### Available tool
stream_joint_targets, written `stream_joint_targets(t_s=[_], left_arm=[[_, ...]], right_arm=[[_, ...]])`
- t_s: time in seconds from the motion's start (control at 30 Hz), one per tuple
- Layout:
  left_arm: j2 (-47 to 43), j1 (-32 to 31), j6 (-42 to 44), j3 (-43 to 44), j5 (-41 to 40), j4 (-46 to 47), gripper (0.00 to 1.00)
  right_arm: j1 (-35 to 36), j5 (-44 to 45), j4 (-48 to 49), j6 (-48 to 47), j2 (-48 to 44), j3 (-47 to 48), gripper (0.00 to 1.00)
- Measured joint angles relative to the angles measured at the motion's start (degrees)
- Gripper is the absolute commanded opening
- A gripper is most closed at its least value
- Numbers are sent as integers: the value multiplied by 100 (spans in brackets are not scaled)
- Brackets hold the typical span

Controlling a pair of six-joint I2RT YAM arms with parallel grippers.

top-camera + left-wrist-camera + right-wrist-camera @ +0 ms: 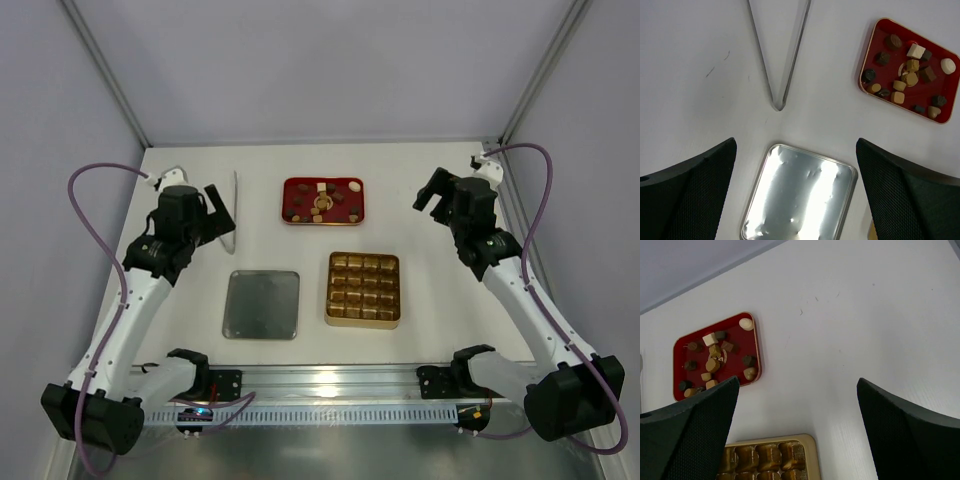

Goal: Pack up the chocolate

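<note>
Both end effectors were fully open and held nothing. The left end effector [218, 212] hovered at the left of the overhead view and the right end effector [428, 197] at the right, probably parked wide to leave the trays unobstructed. The chocolate [321, 201] lay loose in the red tray [879, 37], upper centre, apart from the gold tray [363, 323] below it. Its compartments appeared empty, so packing had not begun. The pieces were compact and scattered, with no common heading. The red tray's long axis ran left to right.
</note>
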Motion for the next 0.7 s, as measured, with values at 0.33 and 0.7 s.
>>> stream_joint_targets(t_s=[0.33, 0.7], left_arm=[[763, 44, 31, -57, -369, 195, 100], [3209, 809, 321, 664, 37, 699, 100]], right_arm=[[0, -254, -17, -61, 4, 0, 100], [0, -922, -153, -116, 142, 39, 100]])
